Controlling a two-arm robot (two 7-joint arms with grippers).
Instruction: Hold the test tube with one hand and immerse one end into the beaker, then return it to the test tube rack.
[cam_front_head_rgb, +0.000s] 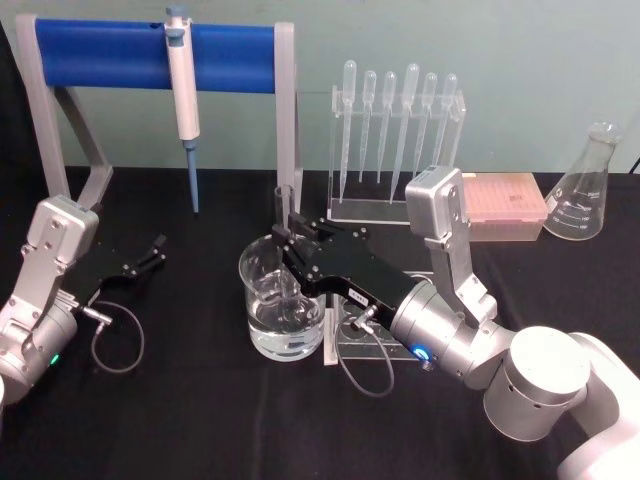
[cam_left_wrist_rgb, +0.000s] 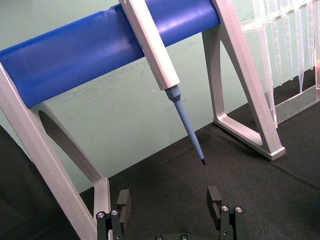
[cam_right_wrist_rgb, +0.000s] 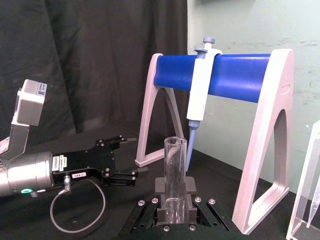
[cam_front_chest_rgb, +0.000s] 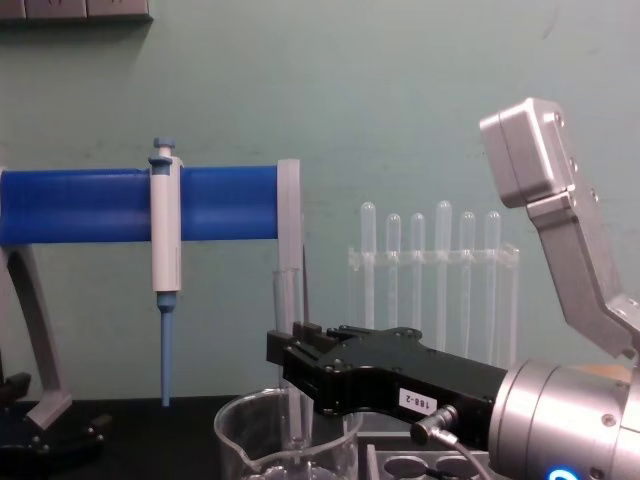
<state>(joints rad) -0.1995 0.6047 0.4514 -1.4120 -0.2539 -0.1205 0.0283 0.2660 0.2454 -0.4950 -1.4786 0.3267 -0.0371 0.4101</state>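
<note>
The test tube (cam_front_head_rgb: 282, 215) stands upright with my right gripper (cam_front_head_rgb: 291, 236) shut on its middle. Its lower end reaches down past the rim of the beaker (cam_front_head_rgb: 256, 300), which holds clear liquid at the table's centre. I cannot tell whether the tip touches the liquid. From the side, the test tube (cam_front_chest_rgb: 288, 330) rises above the right gripper (cam_front_chest_rgb: 292, 358) and drops into the beaker (cam_front_chest_rgb: 240, 435). In the right wrist view the test tube (cam_right_wrist_rgb: 175, 172) sits clamped between the fingers (cam_right_wrist_rgb: 161, 187). My left gripper (cam_front_head_rgb: 152, 250) rests open at the left, and the left wrist view shows nothing held in the left gripper (cam_left_wrist_rgb: 169, 202).
A white-and-blue pipettor (cam_front_head_rgb: 183, 100) hangs on a blue-barred stand (cam_front_head_rgb: 100, 55) at the back left. Behind the beaker is a pipette rack (cam_front_head_rgb: 395, 130), with a pink tip box (cam_front_head_rgb: 505, 205) and a conical flask (cam_front_head_rgb: 585, 190) to the right. A clear rack (cam_front_head_rgb: 365, 335) lies under the right gripper.
</note>
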